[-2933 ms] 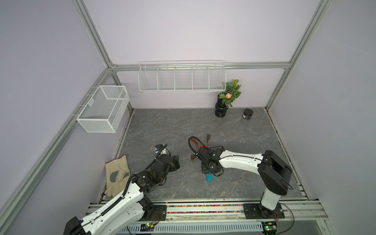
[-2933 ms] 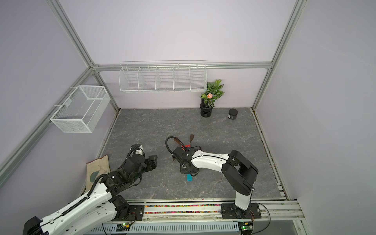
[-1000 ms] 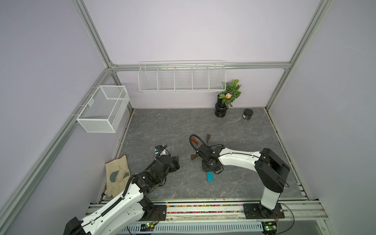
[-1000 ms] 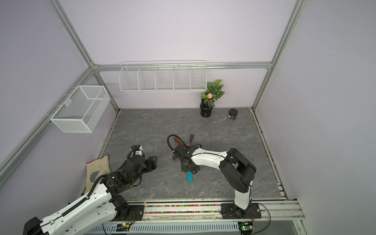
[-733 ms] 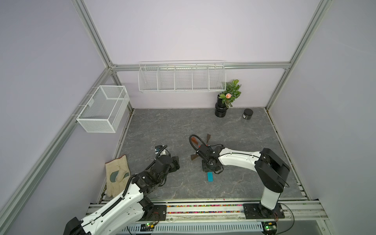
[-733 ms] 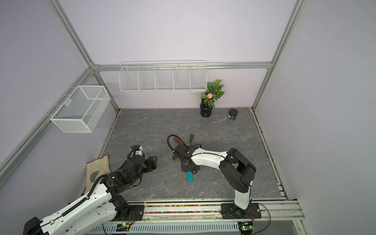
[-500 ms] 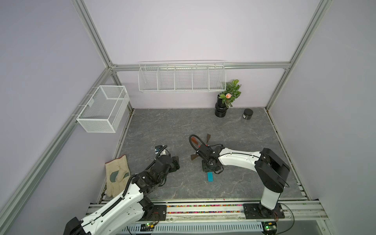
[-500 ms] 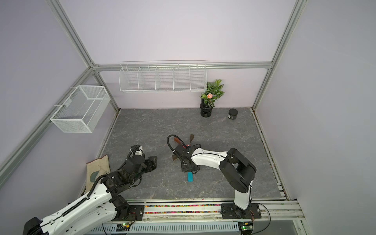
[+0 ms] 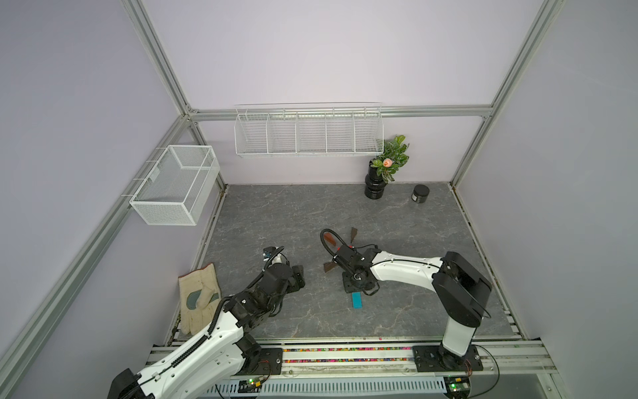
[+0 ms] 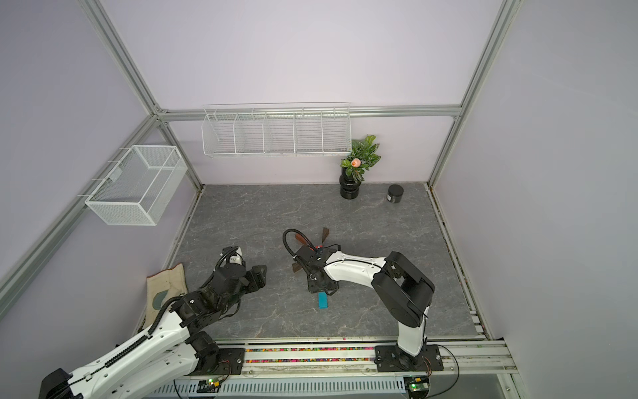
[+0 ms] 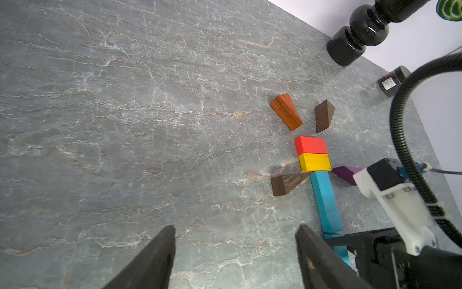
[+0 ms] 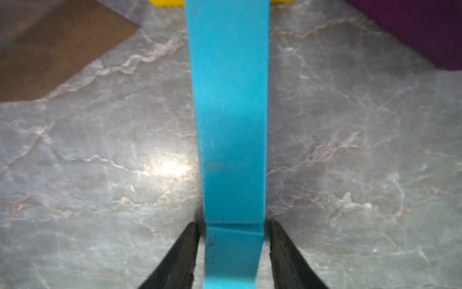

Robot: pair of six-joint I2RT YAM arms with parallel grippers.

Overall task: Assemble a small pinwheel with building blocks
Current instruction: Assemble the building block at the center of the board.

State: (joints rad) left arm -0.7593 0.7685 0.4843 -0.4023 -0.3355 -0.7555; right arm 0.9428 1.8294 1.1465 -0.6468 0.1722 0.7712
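Note:
The pinwheel lies flat on the grey table. In the left wrist view its red block (image 11: 311, 145) and yellow block (image 11: 314, 162) form the centre. An orange-brown wedge (image 11: 286, 111), two dark brown wedges (image 11: 323, 118) (image 11: 287, 184) and a purple wedge (image 11: 346, 174) lie around it. A teal bar (image 12: 228, 112) runs from the yellow block, and a second teal bar (image 12: 232, 252) butts against its end. My right gripper (image 12: 234, 223) straddles that second bar, open, with a thin gap on each side. My left gripper (image 11: 236, 227) hangs open over bare table to the left.
A black vase with a plant (image 9: 374, 188) and a black round jar (image 9: 420, 193) stand at the back right. A glove (image 9: 198, 297) lies at the table's left edge. Two white wire baskets (image 9: 307, 134) (image 9: 176, 183) hang on the walls.
My right gripper's jaws have parted a little from the second teal bar, which stays lying on the table. The left arm has not moved.

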